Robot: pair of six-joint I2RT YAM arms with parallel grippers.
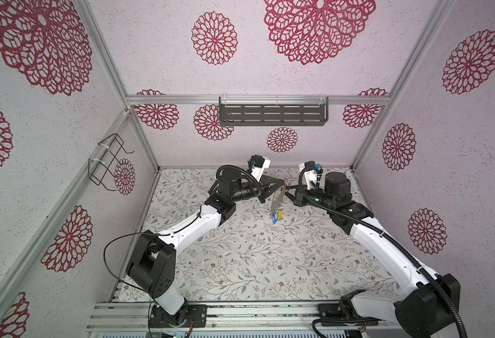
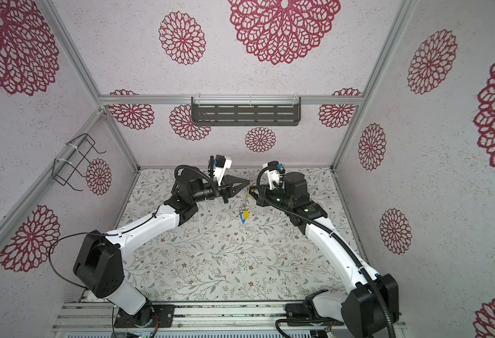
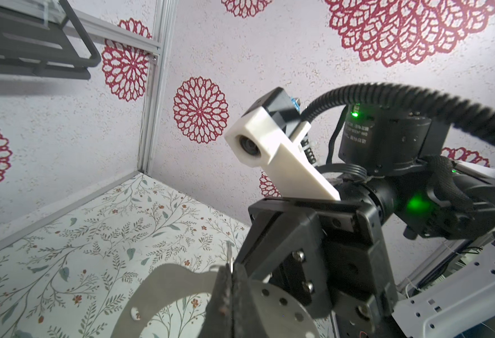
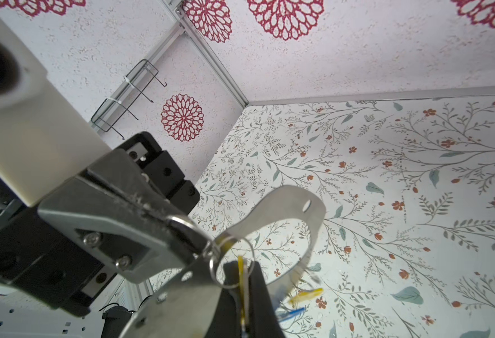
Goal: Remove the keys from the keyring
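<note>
Nearest me, the aluminium rail (image 1: pixel 240 313) is carrying both arm bases, and both arms are reaching to the far middle of the floral bench (image 1: pixel 240 263).

I'm seeing the left pincer (image 1: pixel 282 184) (image 2: pixel 249 183) pointing right with its fingers together, clamping the rim of the keyring (image 1: pixel 278 199) (image 2: pixel 246 199). The grey horseshoe plate is hanging down from that grip, lifted off the bench.

In the left wrist view the left pincer (image 3: pixel 231 273) is biting the keyring (image 3: pixel 167 278) edge-on, and the bench pattern is showing through the horseshoe opening.

The right pincer (image 1: pixel 289 188) (image 2: pixel 252 192) is pointing left, tip to tip with the left one, fingers closed.

In the right wrist view the right pincer (image 4: pixel 239 267) is pinching a thin yellow strip, which I'm reading as a yellow key (image 4: pixel 242 292) seen edge-on. A small split ring (image 4: pixel 211 267) is sitting just beside that grip, at the keyring (image 4: pixel 287 202) rim. The left pincer (image 4: pixel 199 248) is gripping the plate right next to it.

The other keys (image 1: pixel 277 217) (image 2: pixel 244 216), blue and yellow, are dangling in a bunch under the low end of the plate. They are not touching the bench. The right wrist view is showing them (image 4: pixel 304 294) past the far arm of the horseshoe.
</note>
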